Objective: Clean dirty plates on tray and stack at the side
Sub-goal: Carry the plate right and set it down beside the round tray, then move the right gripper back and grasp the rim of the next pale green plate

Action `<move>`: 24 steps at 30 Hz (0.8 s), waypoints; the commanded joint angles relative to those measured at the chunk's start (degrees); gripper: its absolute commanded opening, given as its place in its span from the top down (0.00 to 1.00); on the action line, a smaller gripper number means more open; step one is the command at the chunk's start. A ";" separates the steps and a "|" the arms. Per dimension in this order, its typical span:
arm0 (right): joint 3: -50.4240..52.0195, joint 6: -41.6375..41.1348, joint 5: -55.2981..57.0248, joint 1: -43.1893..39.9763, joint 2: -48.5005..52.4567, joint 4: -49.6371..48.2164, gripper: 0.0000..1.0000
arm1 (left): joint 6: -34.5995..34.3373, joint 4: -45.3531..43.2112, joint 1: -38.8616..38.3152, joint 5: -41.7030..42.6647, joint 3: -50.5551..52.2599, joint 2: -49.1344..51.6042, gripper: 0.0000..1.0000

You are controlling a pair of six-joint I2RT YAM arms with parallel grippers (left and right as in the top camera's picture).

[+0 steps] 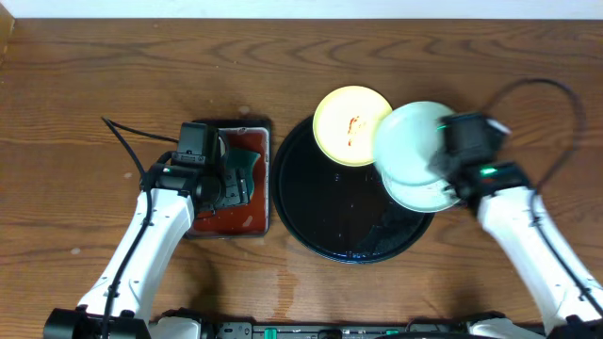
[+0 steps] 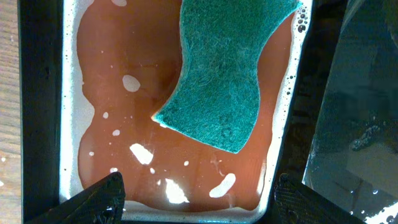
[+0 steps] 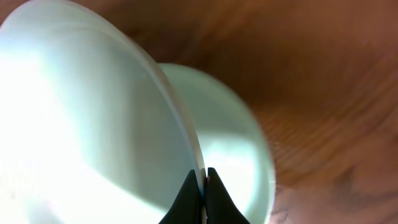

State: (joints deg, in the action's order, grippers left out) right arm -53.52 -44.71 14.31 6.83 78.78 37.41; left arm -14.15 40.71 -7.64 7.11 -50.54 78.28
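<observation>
Mint plate (image 1: 412,139) hangs tilted over the right side of the black tray (image 1: 320,202), its rim pinched between the right gripper's (image 3: 203,186) clenched fingers. A second mint plate (image 1: 415,196) lies just below it. The sauce-smeared yellow plate (image 1: 350,125) sits on the tray's far rim. The left gripper (image 2: 199,196) hovers spread wide over a green sponge (image 2: 227,74) in the small tray (image 2: 43,93) of reddish liquid.
</observation>
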 commanded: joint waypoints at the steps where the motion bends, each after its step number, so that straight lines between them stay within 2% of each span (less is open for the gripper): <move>1: -0.90 -3.26 -16.59 -10.47 -0.79 -0.13 0.99 | -0.07 0.20 0.22 -0.52 -0.24 0.33 0.22; 7: -0.79 -3.04 -23.63 -28.22 -0.79 1.46 0.99 | -0.07 0.20 0.22 -0.52 -0.24 0.33 0.22; 14: 1.09 -2.82 -22.43 -40.96 -0.76 2.91 0.99 | -0.07 0.20 0.22 -0.52 -0.24 0.33 0.22; 20: 4.98 -2.82 -14.12 -44.94 -0.76 1.68 0.99 | -0.07 0.20 0.22 -0.52 -0.24 0.33 0.22; 24: 8.26 0.98 -13.94 -44.28 -0.76 -4.70 0.99 | -0.09 0.20 0.22 -0.52 -0.24 0.33 0.22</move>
State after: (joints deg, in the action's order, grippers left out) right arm -46.68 -46.06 -1.48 -37.69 78.78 34.70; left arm -14.15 40.69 -7.64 7.11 -50.54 78.28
